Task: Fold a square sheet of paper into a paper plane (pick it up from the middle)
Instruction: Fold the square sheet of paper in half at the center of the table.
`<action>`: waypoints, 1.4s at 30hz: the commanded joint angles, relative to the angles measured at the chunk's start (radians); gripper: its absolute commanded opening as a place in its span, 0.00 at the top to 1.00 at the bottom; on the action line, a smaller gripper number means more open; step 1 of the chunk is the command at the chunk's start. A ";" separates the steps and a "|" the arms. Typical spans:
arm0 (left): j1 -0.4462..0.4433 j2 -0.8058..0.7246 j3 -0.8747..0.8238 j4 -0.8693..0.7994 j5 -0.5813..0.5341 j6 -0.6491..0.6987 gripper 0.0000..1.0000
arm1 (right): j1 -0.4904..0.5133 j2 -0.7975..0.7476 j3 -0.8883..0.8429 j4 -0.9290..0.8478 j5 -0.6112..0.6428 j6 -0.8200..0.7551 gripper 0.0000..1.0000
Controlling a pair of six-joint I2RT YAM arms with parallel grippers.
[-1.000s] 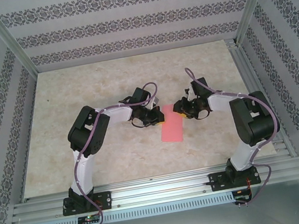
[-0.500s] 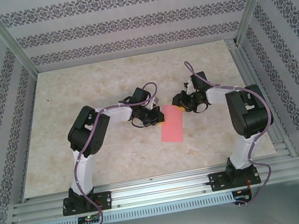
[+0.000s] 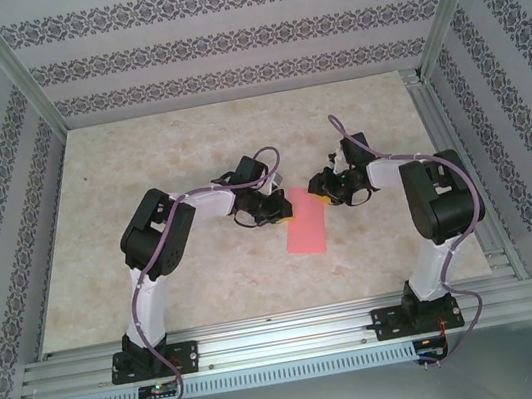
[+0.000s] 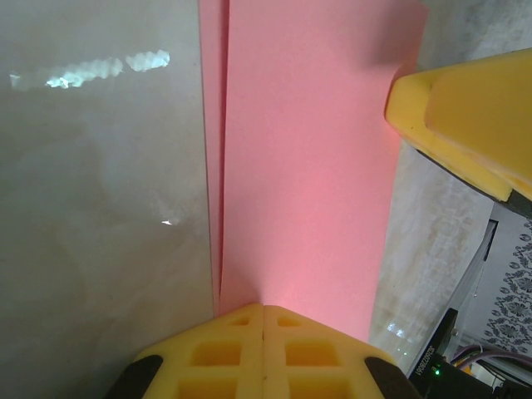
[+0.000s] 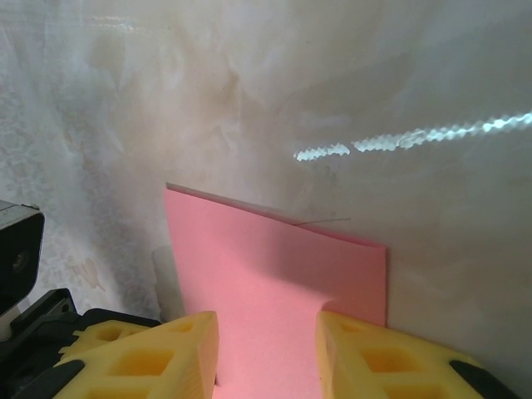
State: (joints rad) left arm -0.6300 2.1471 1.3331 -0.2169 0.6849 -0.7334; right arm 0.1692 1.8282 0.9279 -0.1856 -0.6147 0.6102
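The pink-red sheet of paper [image 3: 306, 221] lies flat on the marble table between the two arms, folded into a narrow rectangle. In the left wrist view the paper [image 4: 307, 166] shows two layers slightly offset along one long edge. My left gripper [image 3: 280, 207] is shut, and its joined yellow tips [image 4: 263, 309] rest on the paper's edge. My right gripper [image 3: 318, 191] is at the paper's far right corner. Its jaws stand apart [image 5: 266, 332] over the paper [image 5: 266, 266], which bulges up slightly beside one finger [image 5: 366, 349]. That gripper's yellow finger [image 4: 465, 125] also appears in the left wrist view.
The beige marble table top [image 3: 158, 156] is bounded by patterned walls on three sides. An aluminium rail [image 3: 288, 338] carrying both arm bases runs along the near edge. A metal frame strip [image 3: 443, 131] borders the table's right side.
The right arm has swung its elbow forward and drawn its gripper slightly toward the paper's far corner. The left arm and the paper have stayed put.
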 commanded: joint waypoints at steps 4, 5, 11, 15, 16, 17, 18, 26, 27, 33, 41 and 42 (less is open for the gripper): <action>-0.020 0.011 -0.041 -0.081 -0.031 0.023 0.97 | -0.002 -0.059 0.083 -0.037 0.026 0.000 0.63; -0.021 0.010 -0.040 -0.084 -0.030 0.025 0.98 | -0.002 -0.046 0.096 -0.049 0.031 -0.007 0.63; -0.020 0.008 -0.037 -0.085 -0.030 0.025 0.97 | -0.002 0.005 0.084 0.002 0.016 0.021 0.63; -0.020 0.010 -0.037 -0.085 -0.029 0.026 0.97 | -0.003 0.038 0.077 -0.002 0.040 0.011 0.63; -0.021 0.009 -0.038 -0.085 -0.029 0.028 0.97 | -0.002 0.049 0.077 -0.004 0.046 0.005 0.63; -0.021 0.008 -0.038 -0.087 -0.028 0.028 0.98 | -0.003 0.062 0.076 -0.010 0.056 -0.001 0.63; -0.020 0.009 -0.040 -0.085 -0.030 0.028 0.98 | -0.005 0.075 0.079 -0.016 0.064 -0.005 0.64; -0.021 0.008 -0.041 -0.088 -0.031 0.028 0.98 | -0.005 0.068 0.077 -0.024 0.058 -0.012 0.64; -0.020 0.007 -0.041 -0.089 -0.031 0.028 0.98 | -0.005 0.049 0.080 -0.031 0.059 -0.015 0.64; -0.021 0.007 -0.041 -0.090 -0.030 0.027 0.98 | -0.006 -0.005 0.098 -0.055 0.056 -0.017 0.63; -0.021 0.003 -0.040 -0.090 -0.031 0.025 0.98 | -0.006 0.085 0.112 -0.064 0.077 -0.032 0.64; -0.020 0.003 -0.040 -0.090 -0.032 0.025 0.98 | -0.005 0.090 0.109 -0.065 0.089 -0.035 0.64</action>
State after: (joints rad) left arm -0.6300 2.1448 1.3285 -0.2157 0.6907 -0.7334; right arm 0.1654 1.8881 1.0214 -0.2371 -0.5674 0.6006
